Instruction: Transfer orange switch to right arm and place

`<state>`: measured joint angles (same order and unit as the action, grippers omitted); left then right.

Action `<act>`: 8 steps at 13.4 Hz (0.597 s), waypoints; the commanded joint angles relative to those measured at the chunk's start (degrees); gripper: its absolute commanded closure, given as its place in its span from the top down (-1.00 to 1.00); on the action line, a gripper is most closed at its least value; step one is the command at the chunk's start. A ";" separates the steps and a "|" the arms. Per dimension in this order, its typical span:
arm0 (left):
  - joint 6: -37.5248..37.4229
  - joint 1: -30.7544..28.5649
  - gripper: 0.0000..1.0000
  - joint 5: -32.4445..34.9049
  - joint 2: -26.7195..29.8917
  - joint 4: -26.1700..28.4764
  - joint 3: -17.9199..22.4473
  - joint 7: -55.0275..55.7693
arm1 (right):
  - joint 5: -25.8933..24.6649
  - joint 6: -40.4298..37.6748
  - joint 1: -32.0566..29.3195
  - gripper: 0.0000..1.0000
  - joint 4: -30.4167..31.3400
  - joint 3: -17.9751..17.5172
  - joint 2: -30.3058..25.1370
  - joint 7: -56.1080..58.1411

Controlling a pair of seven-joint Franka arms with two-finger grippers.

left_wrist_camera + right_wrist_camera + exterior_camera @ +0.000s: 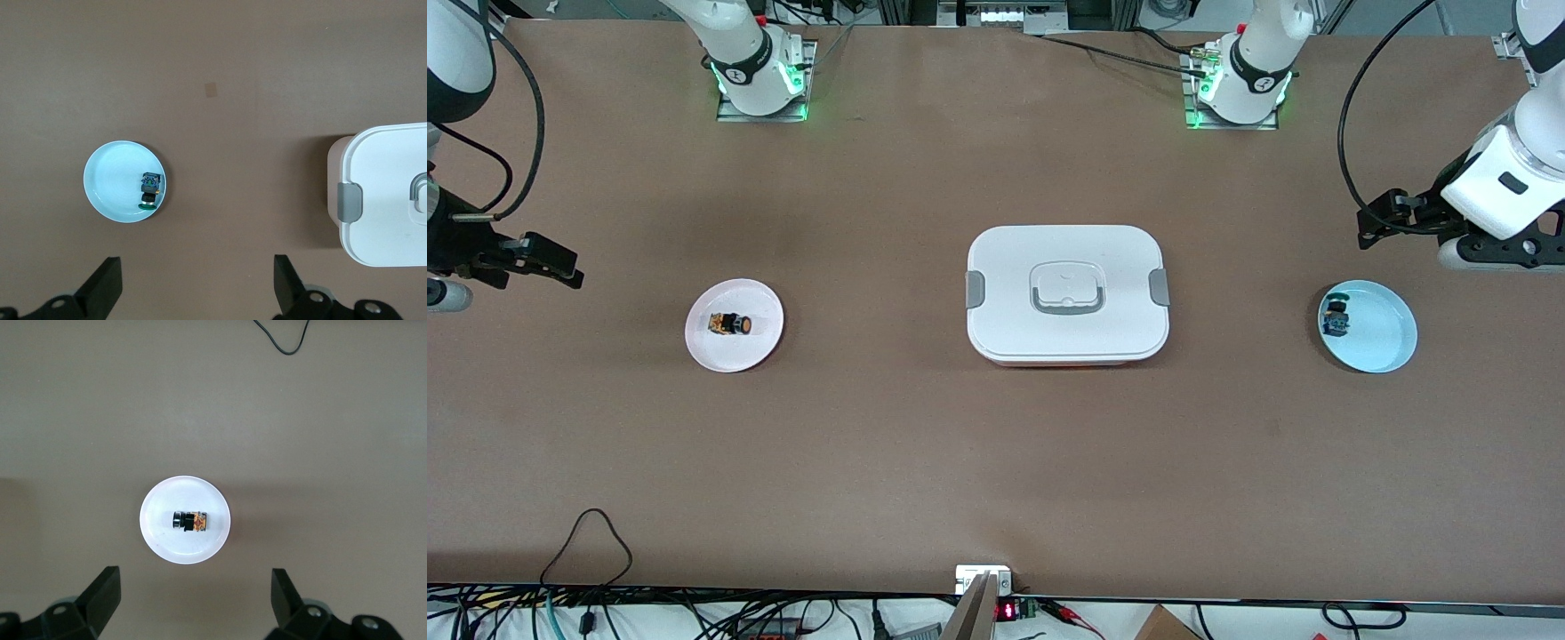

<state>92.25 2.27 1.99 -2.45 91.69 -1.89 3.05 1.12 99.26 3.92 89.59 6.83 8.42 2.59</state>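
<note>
Brown tabletop fills the front view: the orange switch lies on a pink plate toward the right arm's end, a white lidded box sits mid-table, and a green-capped switch rests on a blue plate. Both arms wait high at the table's ends. The left wrist view shows the left gripper spread wide and empty. The right wrist view alone shows the right gripper agape over the orange switch. No pick has begun, I judge; next, a descent onto it.
</note>
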 commanded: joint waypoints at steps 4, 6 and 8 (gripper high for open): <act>-2.06 -0.16 1.00 0.38 0.69 -0.46 0.48 0.29 | -0.33 0.60 -0.58 1.00 8.24 -0.33 -6.40 -1.37; -2.25 -0.07 1.00 0.30 0.69 -0.54 0.40 0.29 | -0.33 -3.09 -0.58 1.00 5.44 -0.33 -6.40 -0.66; -2.51 -0.33 1.00 0.30 0.69 -0.46 0.48 0.21 | -0.51 -4.08 -0.40 1.00 3.58 -0.50 -6.31 -0.31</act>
<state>91.09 2.09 1.99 -2.45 91.66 -1.53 3.05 1.12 97.09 3.78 94.99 6.88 2.64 2.27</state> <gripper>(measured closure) 0.000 0.000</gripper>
